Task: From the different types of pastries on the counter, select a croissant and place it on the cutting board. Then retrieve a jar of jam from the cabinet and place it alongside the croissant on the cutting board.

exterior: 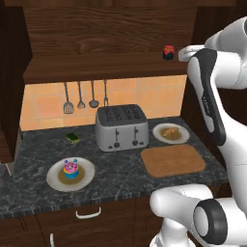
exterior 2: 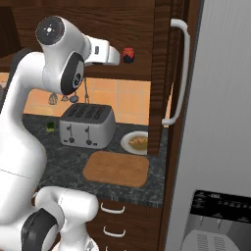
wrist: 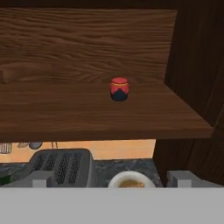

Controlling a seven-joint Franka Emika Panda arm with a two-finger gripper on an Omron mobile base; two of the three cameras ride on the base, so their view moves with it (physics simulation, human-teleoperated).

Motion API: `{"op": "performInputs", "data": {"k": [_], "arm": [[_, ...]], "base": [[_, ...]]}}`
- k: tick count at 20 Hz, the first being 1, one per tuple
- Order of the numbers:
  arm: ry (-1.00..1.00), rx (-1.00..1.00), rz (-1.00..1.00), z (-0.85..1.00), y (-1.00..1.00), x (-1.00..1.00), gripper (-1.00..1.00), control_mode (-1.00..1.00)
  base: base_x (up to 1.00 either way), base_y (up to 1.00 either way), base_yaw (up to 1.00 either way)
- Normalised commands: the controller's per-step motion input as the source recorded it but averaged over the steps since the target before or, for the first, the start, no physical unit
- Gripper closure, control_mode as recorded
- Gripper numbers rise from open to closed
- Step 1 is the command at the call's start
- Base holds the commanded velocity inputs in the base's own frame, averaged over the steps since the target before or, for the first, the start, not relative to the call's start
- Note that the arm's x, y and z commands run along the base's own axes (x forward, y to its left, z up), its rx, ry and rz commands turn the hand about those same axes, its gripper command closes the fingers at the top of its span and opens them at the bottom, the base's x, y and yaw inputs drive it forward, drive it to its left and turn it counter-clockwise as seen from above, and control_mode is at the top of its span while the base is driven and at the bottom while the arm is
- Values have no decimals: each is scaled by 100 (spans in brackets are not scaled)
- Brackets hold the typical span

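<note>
Toaster (wrist: 61, 168) near cam; frosted cake (exterior: 70, 169) left base view.

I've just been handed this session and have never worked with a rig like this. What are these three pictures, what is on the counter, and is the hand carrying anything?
The white machine is a robot arm on a base that can drive. Two pictures come from cameras on that base, behind the arm to its left and right. The third looks out from the hand itself.

On the dark counter stand a toaster, a bare wooden cutting board, a white plate with the croissant on it, and another plate with a frosted cake.

The hand is raised to the cabinet shelf and faces the small jar of jam, which stands on the shelf ahead of it. The hand is open and holds nothing.

So the croissant is not yet on the board, and the jar is untouched.
</note>
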Motion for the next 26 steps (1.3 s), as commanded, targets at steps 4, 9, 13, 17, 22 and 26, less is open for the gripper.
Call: {"op": "performInputs", "data": {"k": [4,9,13,17,22,26], "arm": [[0,2,0,0,-4,1,-100,-100],[1,8,0,0,-7,41,-100,-100],[9,8,0,0,-34,46,-100,-100],[0,-1,0,0,-5,72,-100,-100],[0,-9,-3,-4,0,55,-100,-100],[0,-14,-1,-4,0,31,-100,-100]], "base": [[0,0,0],[0,0,0],[0,0,0],[0,0,0],[0,0,0],[0,0,0]]}}
